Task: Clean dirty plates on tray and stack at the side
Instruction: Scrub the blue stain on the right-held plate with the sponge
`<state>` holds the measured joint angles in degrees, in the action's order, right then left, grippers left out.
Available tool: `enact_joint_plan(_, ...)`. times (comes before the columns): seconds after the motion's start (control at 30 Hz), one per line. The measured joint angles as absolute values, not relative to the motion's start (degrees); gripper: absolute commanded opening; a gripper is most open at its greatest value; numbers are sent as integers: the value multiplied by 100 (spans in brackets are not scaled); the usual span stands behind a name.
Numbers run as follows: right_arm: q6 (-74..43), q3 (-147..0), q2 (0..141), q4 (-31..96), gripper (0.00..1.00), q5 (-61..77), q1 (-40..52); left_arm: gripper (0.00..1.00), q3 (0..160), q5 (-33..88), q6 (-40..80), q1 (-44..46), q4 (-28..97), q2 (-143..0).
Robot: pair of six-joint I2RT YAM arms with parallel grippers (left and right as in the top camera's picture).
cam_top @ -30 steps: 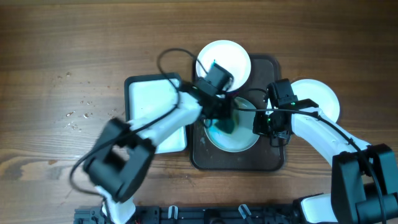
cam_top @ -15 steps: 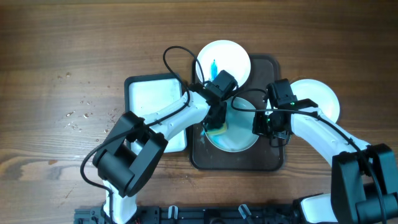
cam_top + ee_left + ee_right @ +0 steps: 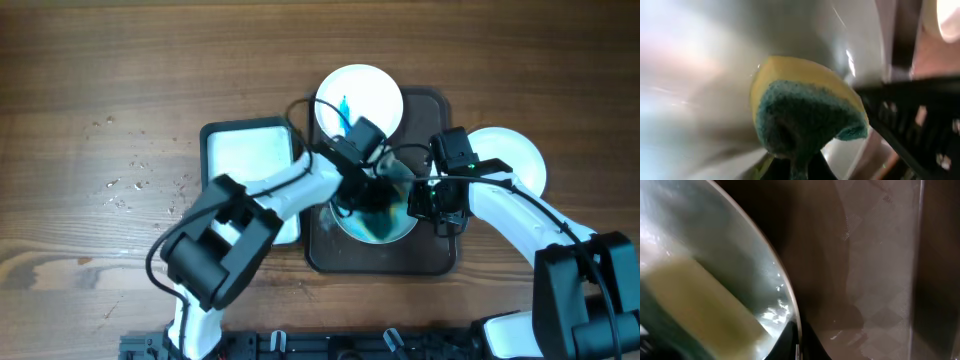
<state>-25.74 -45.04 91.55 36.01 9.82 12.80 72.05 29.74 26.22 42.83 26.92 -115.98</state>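
left gripper [image 3: 368,188]: clenched on sponge [image 3: 800,115] — pressed on plate [image 3: 396,228]
right gripper [image 3: 425,202]: pinching that plate's rim
tray [image 3: 440,255]: holds plate — second plate [image 3: 365,95] blue-streaked

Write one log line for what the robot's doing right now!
left gripper: sponge on middle plate | right gripper: pinching middle plate rim | top plate: blue streak | side plate: white

Sponge [image 3: 377,207] further right (on middle plate [image 3: 398,230])

Yellow-and-green sponge [image 3: 805,115], dark brown tray [image 3: 350,258], white plates [image 3: 372,88], one blue-streaked, brown wood-grain table [image 3: 100,80]
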Motion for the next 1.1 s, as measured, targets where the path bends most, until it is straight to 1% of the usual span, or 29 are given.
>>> enact_joint_plan(0.13, -2571, -4504, 9155, 3601, 4, 987, 1280, 4, 7210, 3009, 2620, 4346, 2923, -11601)
enact_joint_plan(0.33, -2569, -4504, 9157, 3599, 4, 1048, 1288, 4, 7356, 2252, 2628, 4165, 4058, -11522)
enact_joint_plan(0.37, -2569, -4504, 9157, 3599, 4, 1050, 1286, 4, 7393, 1750, 2707, 4130, 4366, -11450)
enact_joint_plan(0.47, -2569, -4504, 9157, 3599, 4, 1050, 1286, 4, 7422, 836, 2847, 4075, 4722, -11347)
enact_joint_plan(0.57, -2574, -4504, 9168, 3557, 4, 1227, 1337, 4, 7448, 58, 2910, 4042, 4766, -11301)
enact_joint_plan(0.7, -2593, -4504, 9194, 3468, 4, 1420, 1396, 4, 7459, -519, 2836, 4045, 4556, -11303)
enact_joint_plan(0.8, -2626, -4504, 9194, 3483, 4, 1413, 1387, 4, 7441, -539, 2792, 4034, 4265, -11310)
enact_joint_plan(0.83, -2661, -4504, 9194, 3507, 4, 1374, 1367, 4, 7413, -377, 2773, 3999, 4047, -11314)
enact_joint_plan(0.97, -2746, -4521, 9181, 3562, 4, 1164, 1236, 4, 7332, 683, 2773, 3760, 3157, -11393)
enact_joint_plan(1.1, -2764, -4523, 9161, 3573, 4, 1000, 1216, 4, 7290, 1492, 2936, 3828, 2379, -11544)
